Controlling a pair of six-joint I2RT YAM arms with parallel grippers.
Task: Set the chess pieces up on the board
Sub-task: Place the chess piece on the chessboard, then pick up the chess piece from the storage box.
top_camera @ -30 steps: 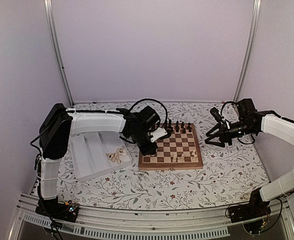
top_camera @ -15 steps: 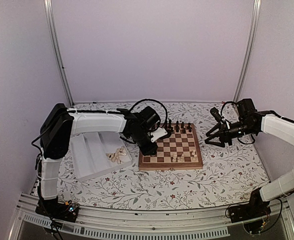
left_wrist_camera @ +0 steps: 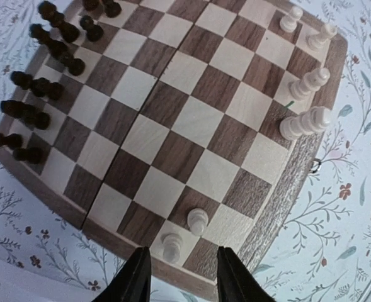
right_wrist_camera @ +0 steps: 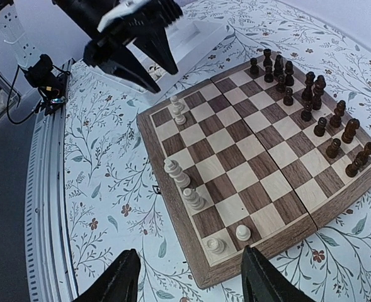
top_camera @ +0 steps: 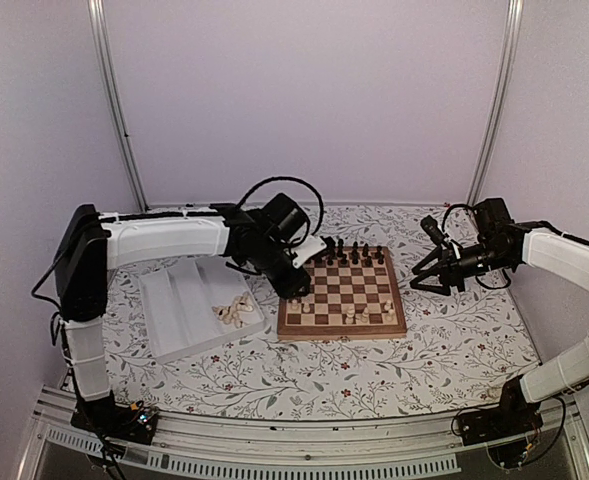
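our left fingers stand parted and empty above the board's left edge, over two pale chess pieces already standing there. most pale pieces wait in the white tray towards the desk's left edge. our right fingers hang open and empty beyond the board's right edge. if we swing back low, a finger could clip those two pieces and topple them.
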